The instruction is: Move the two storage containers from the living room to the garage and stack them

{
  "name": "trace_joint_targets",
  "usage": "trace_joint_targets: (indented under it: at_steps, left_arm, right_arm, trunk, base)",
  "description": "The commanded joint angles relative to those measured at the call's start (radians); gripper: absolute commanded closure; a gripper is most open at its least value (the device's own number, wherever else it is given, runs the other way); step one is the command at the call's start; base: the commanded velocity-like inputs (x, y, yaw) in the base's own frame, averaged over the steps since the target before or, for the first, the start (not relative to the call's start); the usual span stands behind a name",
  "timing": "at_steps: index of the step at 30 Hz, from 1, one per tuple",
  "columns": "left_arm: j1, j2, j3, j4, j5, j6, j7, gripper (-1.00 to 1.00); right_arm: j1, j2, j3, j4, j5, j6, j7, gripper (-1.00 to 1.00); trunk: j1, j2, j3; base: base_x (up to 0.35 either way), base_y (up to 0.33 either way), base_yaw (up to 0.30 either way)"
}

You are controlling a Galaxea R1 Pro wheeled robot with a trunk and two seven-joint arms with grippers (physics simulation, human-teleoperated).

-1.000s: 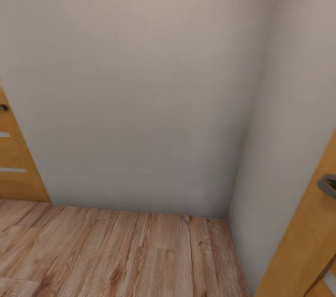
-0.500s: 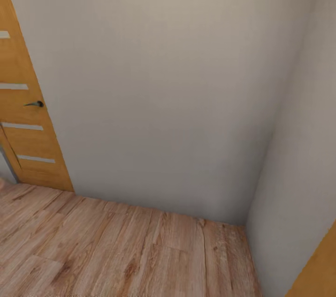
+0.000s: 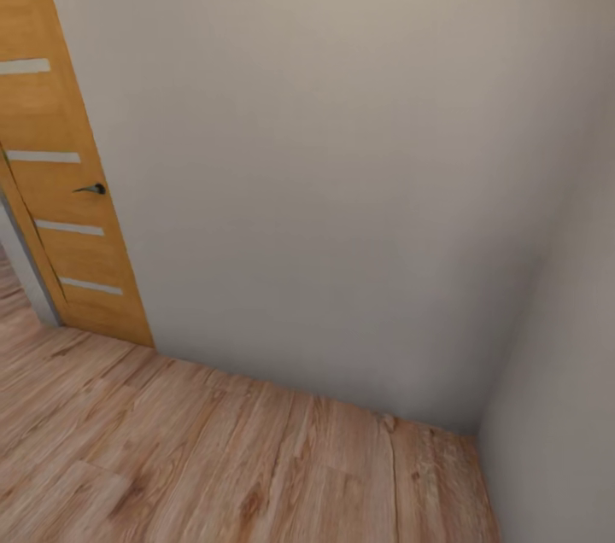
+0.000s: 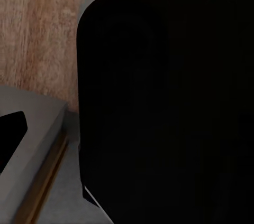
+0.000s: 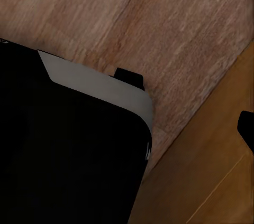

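At the left of the head view stands a wooden panel door with a small dark handle. Right of it a plain beige wall meets the light wood-plank floor and turns at a corner. Neither storage container is in sight here. I cannot tell the state of either gripper. Such bins should be stiff and light; I would grip a wall near the rim.

From my seat I count one wooden door with one dark handle and four pale horizontal strips, two plain walls meeting in one corner, and one wood-plank floor underneath.
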Motion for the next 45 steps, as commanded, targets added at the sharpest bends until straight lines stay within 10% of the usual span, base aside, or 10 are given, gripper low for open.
trace_joint_targets:
  at_steps: [1, 25, 45]
  left_arm:
    - [0.000, 0.000, 0.001, 0.000, 0.002, -0.002, 0.000, -1.00]
    - [0.000, 0.000, 0.001, 0.000, 0.002, -0.002, 0.000, -1.00]
    - [0.000, 0.000, 0.001, 0.000, 0.002, -0.002, 0.000, -1.00]
  right_arm:
    - [-0.001, 0.001, 0.008, 0.003, -0.009, -0.006, -0.001, -1.00]
    - [-0.001, 0.001, 0.008, 0.003, -0.009, -0.006, -0.001, -1.00]
    - [-0.001, 0.001, 0.008, 0.003, -0.009, -0.006, -0.001, -1.00]
  trunk:
    - [0.001, 0.000, -0.001]
    - [0.001, 0.000, -0.001]
    - [0.001, 0.000, -0.001]
  base:
    - [0.319, 0.000, 0.002]
    - [0.231, 0.000, 0.001]
    - [0.001, 0.000, 0.251]
